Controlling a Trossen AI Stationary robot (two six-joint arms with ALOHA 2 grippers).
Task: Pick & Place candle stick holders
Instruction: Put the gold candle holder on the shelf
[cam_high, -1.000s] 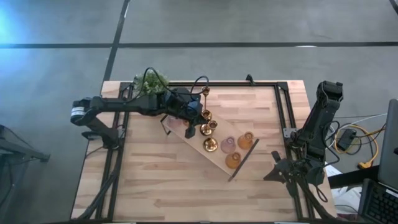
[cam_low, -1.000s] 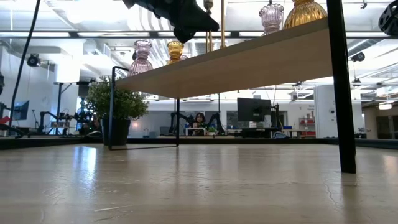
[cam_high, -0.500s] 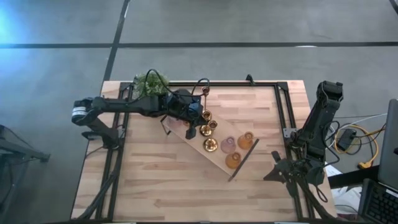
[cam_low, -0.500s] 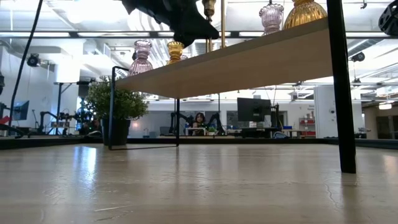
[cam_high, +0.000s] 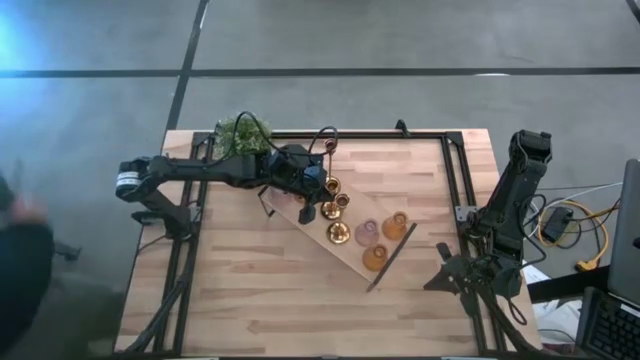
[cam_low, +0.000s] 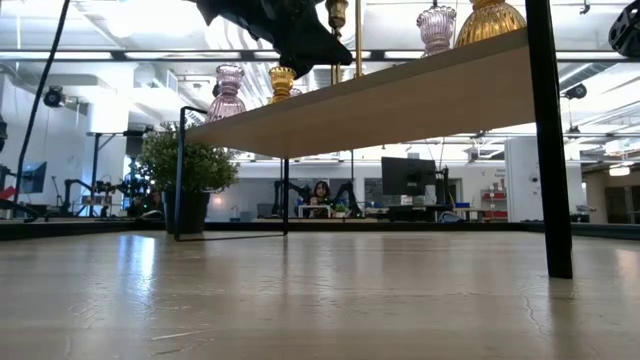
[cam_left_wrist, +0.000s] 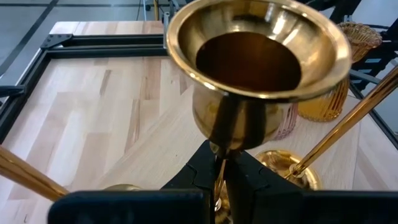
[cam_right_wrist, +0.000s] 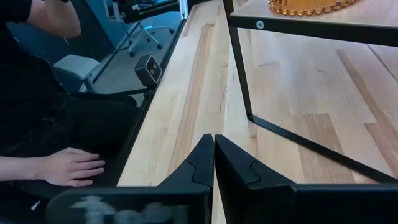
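Observation:
Several candle stick holders stand on a long wood tray raised on black legs: gold thin-stemmed ones, a pink glass one and amber ones. My left gripper reaches over the tray's far-left end and is shut on one gold holder, whose cup fills the left wrist view. Its base is hidden below the fingers. My right gripper waits shut and empty by the table's right edge. My left gripper pinches the gold holder's thin stem, just under the cup, between its two fingers. The fingers come from the table's left, slanting down, and lie across the stem. The holder stands upright; whether its base rests on the tray I cannot tell.
Two more gold stems rise close on either side of the held one. A potted plant stands at the table's far-left corner. A black frame runs along the table's edges. A person's hand rests beside the table's front edge.
My left gripper has sunk a little toward the tray with the gold holder, still shut on it, then kept still. The holder has stayed upright.

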